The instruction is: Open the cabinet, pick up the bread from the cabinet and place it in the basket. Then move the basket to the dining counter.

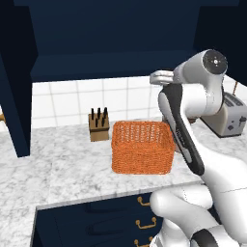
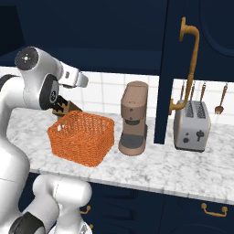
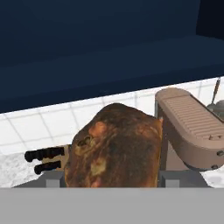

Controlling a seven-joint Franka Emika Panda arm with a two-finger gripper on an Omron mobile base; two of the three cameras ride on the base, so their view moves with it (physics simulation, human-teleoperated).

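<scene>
the bread (image 3: 114, 146), a dark brown crusted loaf, sits between the two finger tips at the bottom of the hand view. the gripper (image 3: 114, 179) is clamped on the bread, jaws wide, one grey finger pad visible at each lower side of the loaf. the loaf's rounded end faces the camera; its long axis appears to run away along the gripper's line of sight, though its full length is hidden.

behind the loaf in the hand view: the knife block (image 3: 48, 159) at lower left, the brown coffee machine (image 3: 192, 131) at right, white wall tiles beyond, and the dark navy underside of the cabinet (image 3: 109, 48) above.

the basket (image 1: 143, 146), orange and woven, stands upright on the marble counter (image 1: 62, 164), its open top unobstructed. in the left base view the knife block (image 1: 98, 125) is near its rear left corner, apart from it. in the right base view the coffee machine (image 2: 134, 118) stands just beside the basket (image 2: 82, 137), with a narrow gap between them; the toaster (image 2: 192, 125) is further right.

an open cabinet door (image 2: 183, 68) with a brass handle hangs between coffee machine and toaster. bare counter lies left of and in front of the basket up to the counter edge.
</scene>
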